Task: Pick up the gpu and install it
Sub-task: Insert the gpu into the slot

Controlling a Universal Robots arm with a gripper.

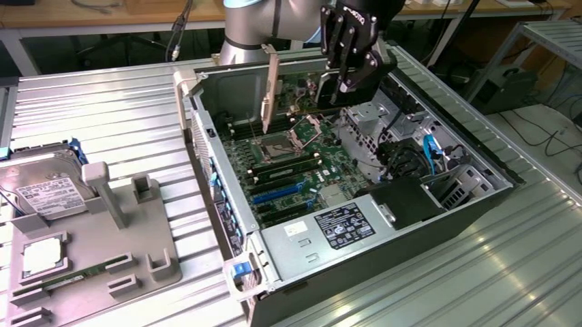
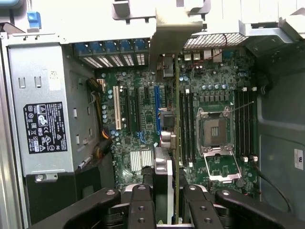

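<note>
My gripper (image 1: 350, 82) is closed on a graphics card (image 1: 304, 95). It holds the card on edge over an open computer case (image 1: 459, 126) that lies on its side on a ribbed metal table (image 1: 118, 116).

The card hangs above the green motherboard (image 1: 300, 174), at the end of the case nearest my arm's base. From the exterior view it looks clear of the board, but I cannot tell for certain. Its end bracket (image 1: 269, 88) points downward close to the case's vented back wall (image 1: 207, 146). I cannot tell whether the two touch.

On the exterior view's right, a metal drive cage (image 1: 364, 126) and the tall side wall hem the board in. At the case's near end sits a boxed power supply (image 1: 341, 228) with a black label. Between these the board is open from above.

In the wrist view the card (image 2: 177, 119) shows edge-on, a thin line running from my fingers (image 2: 143, 205) toward the back wall. The processor socket (image 2: 217, 133) lies to one side of it and a blue slot (image 2: 156, 107) to the other.

The card is thin, flat and rectangular, with small parts on its face. Its bracket is a long silvery strip.

Well apart, on the exterior view's left, a hard drive (image 1: 37, 187) stands in a gray holder (image 1: 100, 238).
</note>
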